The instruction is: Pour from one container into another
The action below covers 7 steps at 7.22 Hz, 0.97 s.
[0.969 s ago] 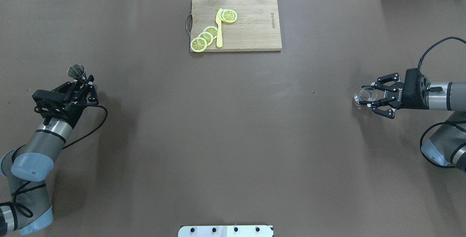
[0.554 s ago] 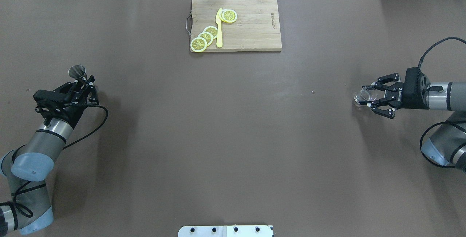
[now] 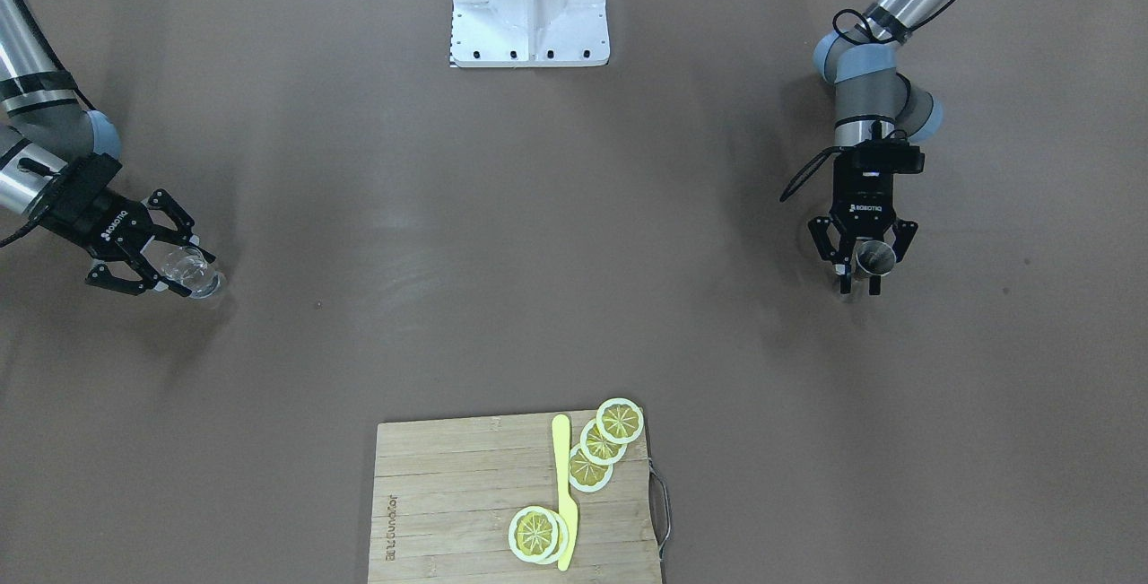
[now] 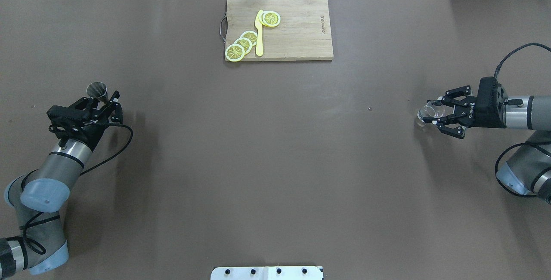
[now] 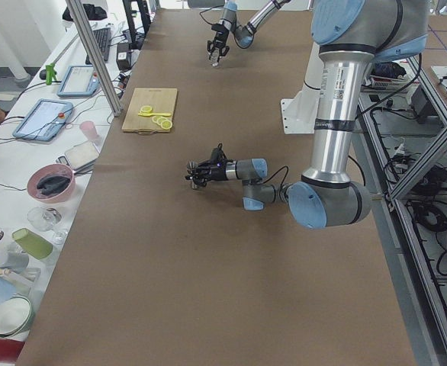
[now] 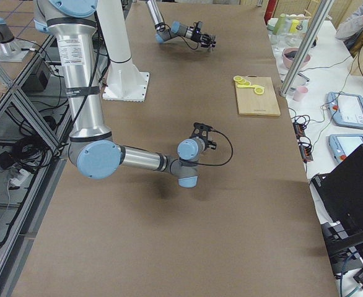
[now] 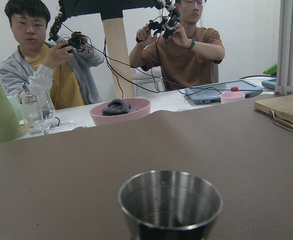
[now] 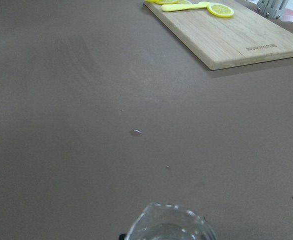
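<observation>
Front-facing view, left pincer [image 3: 859, 272]: at the view's right, reaching level toward the operators' side, with its fingers opening around the metal cup [image 3: 874, 256].
Front-facing view, right pincer [image 3: 190, 275]: at the view's left, with its fingers spread wide around the clear glass [image 3: 197, 271] and gripping its wall, low over the tabletop [image 3: 538, 252].
Front-facing view, spacing: the two containers are well apart, at opposite ends of the tabletop. The cutting board [image 3: 448, 512] with lemon slices [image 3: 620, 420] and a yellow knife [image 3: 562, 485] lies at the far side from the robot, near neither pincer.
Overhead view, status: each container sits in its own pincer, and neither is above the other.
Left side view, near arm: stretched low along the tabletop. The grip is not judged from here.
Right side view, near arm: likewise low and level. The grip is not judged from here.
Left wrist view, metal cup: upright, mouth up, close under the camera. The interior is dim, so its contents cannot be told. Two people [image 7: 51, 65] and a pink bowl [image 7: 136, 111] are beyond the far edge.
Right wrist view, clear glass: only the rim shows, at the bottom edge. Whether it holds liquid cannot be told.
Now: the left pincer is letting go of the metal cup.
Left to do: finish releasing the metal cup, then open the right pincer to release the glass. No pouring is under way, and which container is the source cannot be told.
</observation>
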Each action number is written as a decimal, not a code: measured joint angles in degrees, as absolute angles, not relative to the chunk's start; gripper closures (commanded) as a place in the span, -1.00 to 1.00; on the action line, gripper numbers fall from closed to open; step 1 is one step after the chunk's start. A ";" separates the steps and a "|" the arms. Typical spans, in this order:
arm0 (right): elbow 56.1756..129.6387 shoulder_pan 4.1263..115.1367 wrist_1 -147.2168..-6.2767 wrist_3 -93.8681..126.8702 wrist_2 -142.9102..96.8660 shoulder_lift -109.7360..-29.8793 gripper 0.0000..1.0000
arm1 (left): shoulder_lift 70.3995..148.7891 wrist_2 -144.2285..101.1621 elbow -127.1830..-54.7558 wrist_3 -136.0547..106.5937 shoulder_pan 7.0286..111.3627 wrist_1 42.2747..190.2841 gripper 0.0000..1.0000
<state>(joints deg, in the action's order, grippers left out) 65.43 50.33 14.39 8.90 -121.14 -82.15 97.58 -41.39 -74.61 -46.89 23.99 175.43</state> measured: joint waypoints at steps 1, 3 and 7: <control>65.43 50.38 14.53 8.96 -121.10 -82.15 0.19 | 97.62 -41.38 -74.56 -46.81 23.99 175.43 -0.18; 65.47 50.43 14.66 9.25 -120.88 -82.10 0.04 | 97.63 -41.32 -74.51 -46.71 23.99 175.48 -0.79; 65.48 50.45 14.76 10.13 -120.51 -81.86 -0.01 | 97.38 -41.22 -74.46 -46.33 23.99 175.60 -0.96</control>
<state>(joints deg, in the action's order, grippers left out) 65.48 50.45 14.76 10.13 -120.51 -81.86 97.38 -41.22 -74.46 -46.33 23.99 175.60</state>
